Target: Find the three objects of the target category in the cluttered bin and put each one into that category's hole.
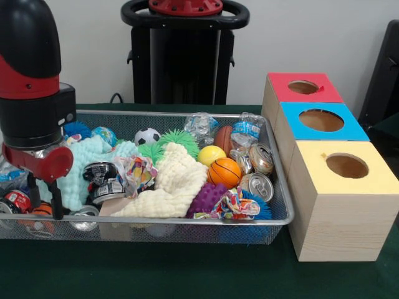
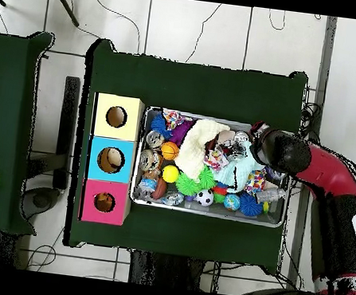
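The cluttered bin (image 1: 283,187) is set on the green tabletop (image 1: 187,274), and it is full of balls, cans and cloths. The gripper (image 1: 43,202) is held low at one end of the bin, far from the three wooden boxes. Two thin black fingers (image 1: 58,202) can be seen pointing down with a gap between them, and nothing is seen held there, so the gripper looks open and empty.

The searching step seems to be in hand. No soft plush animal can be made out for sure in the pile. It may be hidden under the pale yellow cloth (image 1: 174,187) or the light blue cloth (image 1: 87,165). In the overhead view, something brownish is seen inside the blue box's opening (image 2: 111,159), but what it is cannot be told.

The hole (image 1: 303,86) in the red-topped box is at the far end of the row of boxes, well apart from the gripper.

For the next move, the gripper would likely need to go down to the things right below it, by the orange ball, so that a plush toy can be found and grabbed.
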{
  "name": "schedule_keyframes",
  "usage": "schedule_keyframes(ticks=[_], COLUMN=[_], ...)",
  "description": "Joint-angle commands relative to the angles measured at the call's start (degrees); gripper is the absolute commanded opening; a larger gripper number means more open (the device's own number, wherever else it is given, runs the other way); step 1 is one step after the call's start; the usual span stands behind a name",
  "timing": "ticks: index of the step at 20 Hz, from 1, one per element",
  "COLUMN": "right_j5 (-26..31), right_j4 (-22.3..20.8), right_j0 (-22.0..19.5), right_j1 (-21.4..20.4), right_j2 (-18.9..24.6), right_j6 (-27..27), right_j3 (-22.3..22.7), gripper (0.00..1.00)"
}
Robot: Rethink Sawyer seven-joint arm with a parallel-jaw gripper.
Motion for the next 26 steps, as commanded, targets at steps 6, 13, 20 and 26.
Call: schedule_keyframes(ticks=[6,13,20,26], right_j5=[-7.37,-9.1,-14.45,-18.54], right_j4=[-2.2,-2.98,-4.69,-5.3], right_j0=[-1.04,-1.26,-3.28,-3.19], right_j1=[6.81,8.67,10.85,11.42], right_j2=[-0.27,-0.28,0.7,-0.52], right_j6=[1.24,0.91,-0.07,0.73], right_j3=[1.53,0.64,1.58,2.63], gripper=[1.0,1.0,1.0,1.0])
